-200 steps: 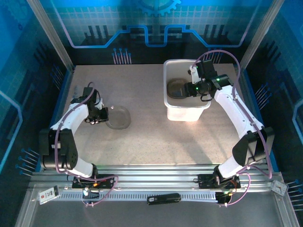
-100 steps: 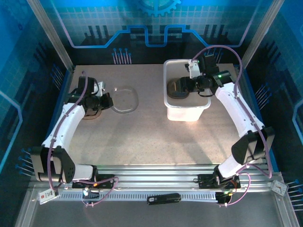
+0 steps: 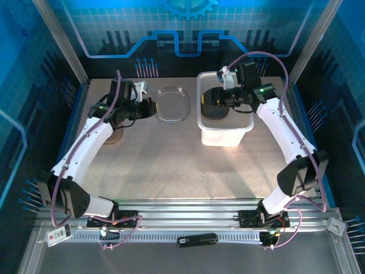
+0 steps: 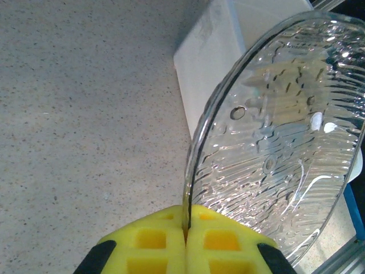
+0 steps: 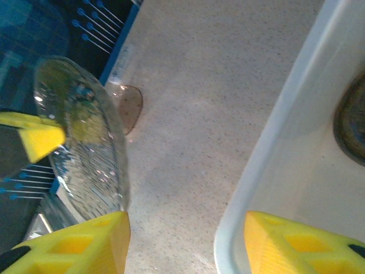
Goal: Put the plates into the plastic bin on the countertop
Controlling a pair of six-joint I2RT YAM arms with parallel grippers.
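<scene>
Right now the left end effector (image 3: 149, 107) is clamped shut on the rim of a clear ribbed plate (image 3: 172, 104). The plate is held off the bench (image 3: 171, 165) near its far edge, just left of the plastic bin (image 3: 225, 136). The bin sits toward the far right corner. The right end effector (image 3: 219, 97) hangs over the bin's left wall, jaws approx half open w/ nothing between them. One dark plate (image 3: 212, 107) lies in the bin already. A brown plate (image 5: 128, 105) lies flat on the bench toward the left edge.

Step in hand, by my read: pass the clear plate to the right gripper, which then sets it in the bin.
- Lift enough that the plate's lower edge clears the rolled rim. It's pinched by one edge only, w/ most of it hanging past the pads, so a knock on the wall could pivot it or slip it out.
- After the handover, the right arm has to level it over the dark plate, go low, then open.
- The right arm sits over that same wall, so it should stay close & grip the plate's free edge before the left lets go.

What the views add:
- **Left wrist cam:** shows the grip itself. The yellow pads (image 4: 159, 240) are pressed together w/ the plate's rim in the seam & the white bin wall behind. The overhead is too far off to resolve that.
- **Right wrist cam:** shows its own pads apart & empty, the bin rim below them, & the clear plate edge-on w/ a left pad on it.
- **Overhead:** gives the layout of both arms vs the bin.
</scene>
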